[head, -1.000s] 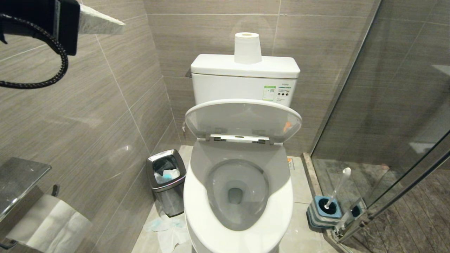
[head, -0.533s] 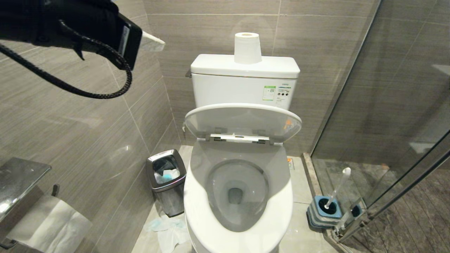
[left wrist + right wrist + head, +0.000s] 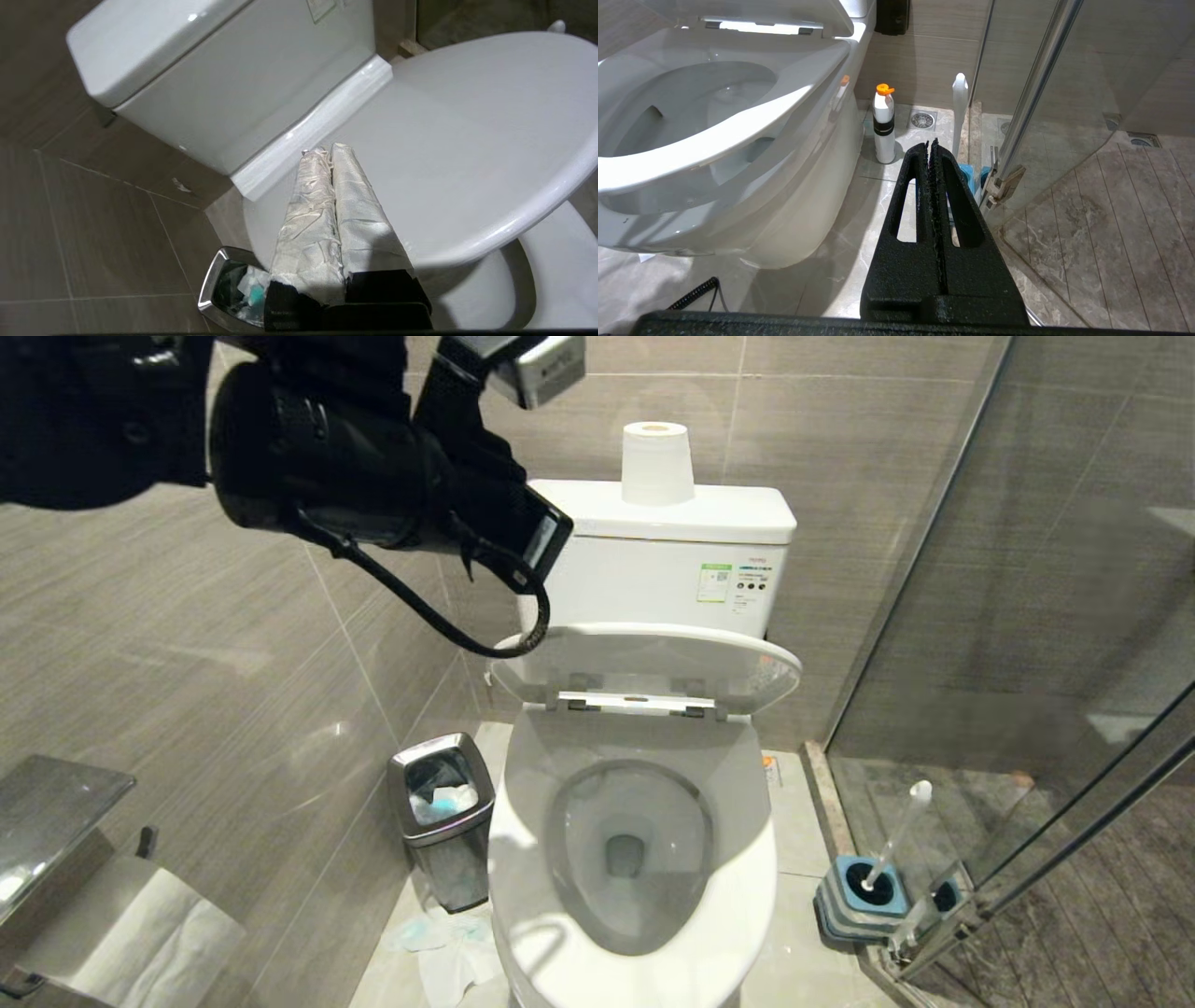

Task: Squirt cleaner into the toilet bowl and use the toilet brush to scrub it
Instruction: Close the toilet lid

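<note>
Our left gripper (image 3: 327, 151), its 2 fingers wrapped in crinkled white film, is pressed together and holds nothing; its wrist view shows the tips over the raised white plastic lid (image 3: 467, 154), just in front of the white ceramic cistern (image 3: 210, 79), with the small steel waste bin (image 3: 219, 289) below. The head view shows only the black arm (image 3: 373, 476) reaching in from the upper left, its fingers hidden. Our right gripper (image 3: 931, 142), black and slotted, is likewise closed and empty, low beside the glossy white toilet bowl (image 3: 738, 135). Only its wrist view shows a white bottle with an orange cap (image 3: 883, 123) standing on the floor by the bowl's base. The toilet brush, a thin white handle (image 3: 894, 840), stands tilted in its squat blue-and-grey holder (image 3: 864, 901) by the glass shower door (image 3: 1027, 616). In the head view, the bowl sits open.
</note>
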You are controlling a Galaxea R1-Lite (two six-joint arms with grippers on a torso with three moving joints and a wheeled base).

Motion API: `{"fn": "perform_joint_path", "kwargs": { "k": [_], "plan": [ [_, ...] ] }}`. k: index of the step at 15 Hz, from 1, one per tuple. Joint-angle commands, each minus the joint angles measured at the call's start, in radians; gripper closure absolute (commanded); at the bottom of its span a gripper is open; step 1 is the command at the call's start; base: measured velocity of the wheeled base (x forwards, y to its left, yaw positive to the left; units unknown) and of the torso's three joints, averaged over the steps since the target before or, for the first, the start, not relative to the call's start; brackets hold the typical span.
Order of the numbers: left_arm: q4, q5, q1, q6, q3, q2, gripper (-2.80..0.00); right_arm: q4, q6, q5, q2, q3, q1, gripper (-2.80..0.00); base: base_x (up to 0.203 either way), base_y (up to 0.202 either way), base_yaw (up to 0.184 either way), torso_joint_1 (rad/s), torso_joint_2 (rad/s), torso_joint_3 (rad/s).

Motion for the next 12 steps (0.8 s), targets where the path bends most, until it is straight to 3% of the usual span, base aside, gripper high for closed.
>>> {"fn": "perform_joint_path", "kwargs": {
  "k": [1, 7, 12],
  "plan": [
    [0.023, 0.009, -0.013, 0.002, 0.02, 0.044, 0.0, 0.0, 0.0, 0.0, 0.001, 0.0, 0.0, 0.0, 0.0, 0.0, 0.0, 0.0, 0.0, 0.0],
    [0.156, 0.046, -0.018, 0.0, 0.086, 0.026, 0.0, 0.0, 0.0, -0.001, 0.001, 0.002, 0.0, 0.0, 0.0, 0.0, 0.0, 0.0, 0.0, 0.0],
    [0.185, 0.047, -0.036, 0.001, 0.16, 0.024, 0.0, 0.0, 0.0, 0.0, 0.001, 0.0, 0.0, 0.0, 0.0, 0.0, 0.0, 0.0, 0.0, 0.0]
  ]
}}
